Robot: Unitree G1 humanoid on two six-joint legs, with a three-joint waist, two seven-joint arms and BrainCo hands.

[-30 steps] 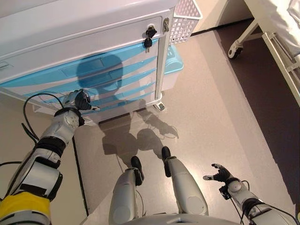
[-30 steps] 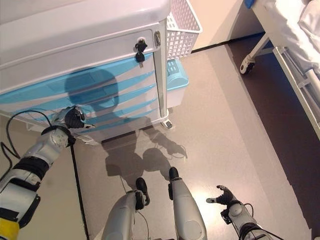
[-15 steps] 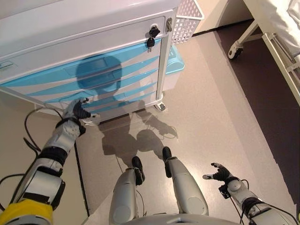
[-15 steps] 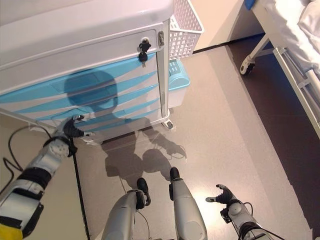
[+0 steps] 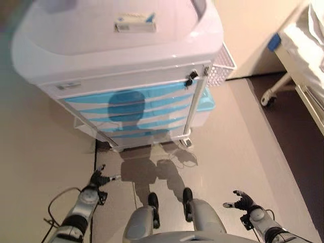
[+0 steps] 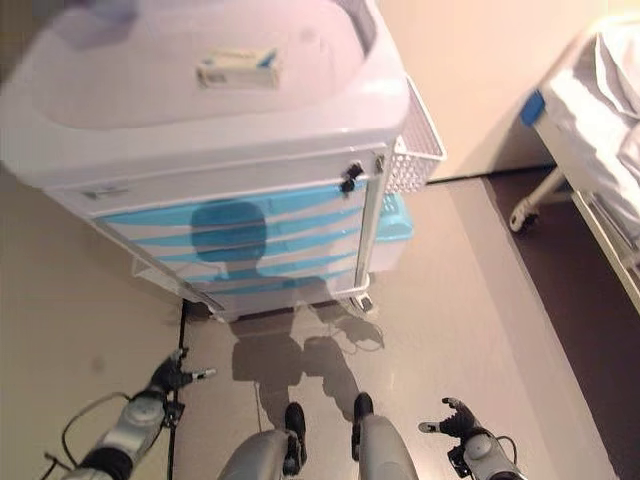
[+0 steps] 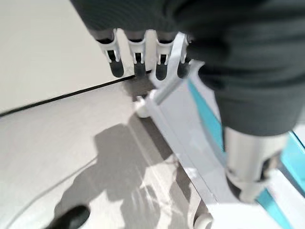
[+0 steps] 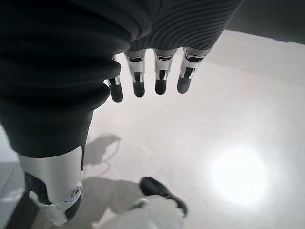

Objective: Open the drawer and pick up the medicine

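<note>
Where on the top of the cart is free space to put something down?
The white cart top is bare all round the small white and blue box lying near its middle; the space on either side is free. Nothing else crowds it.

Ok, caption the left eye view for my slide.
Medical cart with blue drawers all closed, a small box on top; both hands, left and right, open and low, clear of it.

Left robot hand (image 5: 97, 178) hangs low, fingers straight and relaxed, holding nothing. Right robot hand (image 5: 242, 200) hangs low too, fingers spread, empty.
</note>
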